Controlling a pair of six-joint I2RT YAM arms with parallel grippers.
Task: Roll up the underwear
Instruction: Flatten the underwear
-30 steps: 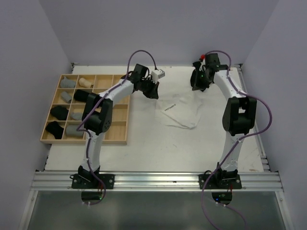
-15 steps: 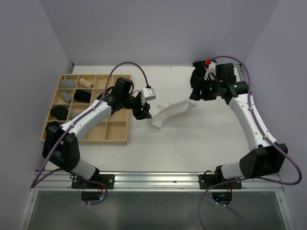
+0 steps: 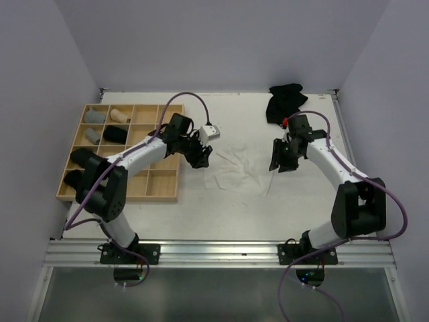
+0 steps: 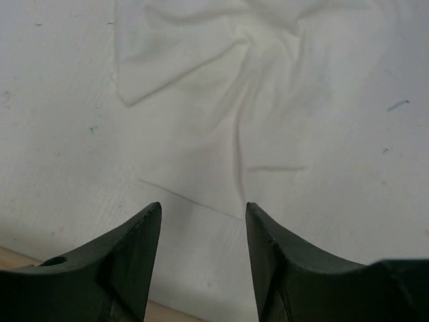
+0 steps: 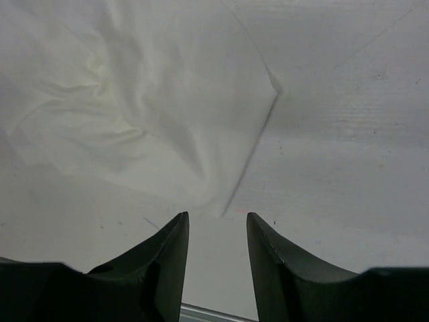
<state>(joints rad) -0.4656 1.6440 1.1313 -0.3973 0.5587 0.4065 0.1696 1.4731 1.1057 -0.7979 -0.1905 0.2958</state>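
Underwear (image 3: 236, 173): white, lay limp, creased and unrolled on the white table (image 3: 201, 215), about mid-table between the two arms.
Long axis: ran side to side across the table, from one gripper toward the other, with the right end dipping a little toward the arms' bases.
Left end: stopped just beside the tips of the left gripper (image 3: 200, 157).
Right end: stopped near the right gripper (image 3: 277, 163).
Left gripper: stood partly open and held nothing, with bare table showing between its dark fingers (image 4: 134, 261).
Seen from the left wrist: spread out ahead of the fingertips, folds fanning away from a gathered middle, a straight hem nearest the tips but not between them.
Right gripper: also stood partly open and empty, with a clear gap between its fingers (image 5: 281, 268).
Seen from the right wrist: filled the upper left of the view, one slanting edge running down to a spot just ahead of the gap and none of it pinched.
Wooden grid tray (image 3: 164, 196): sat along the table's left side, apart from the white cloth, with the left arm reaching over it.
Rolls (image 3: 94, 116): grey, beige and black, lay in the tray's left-hand compartments.
Black garment (image 3: 284, 102): lay crumpled at the back of the table, beyond the right gripper and clear of the white piece.
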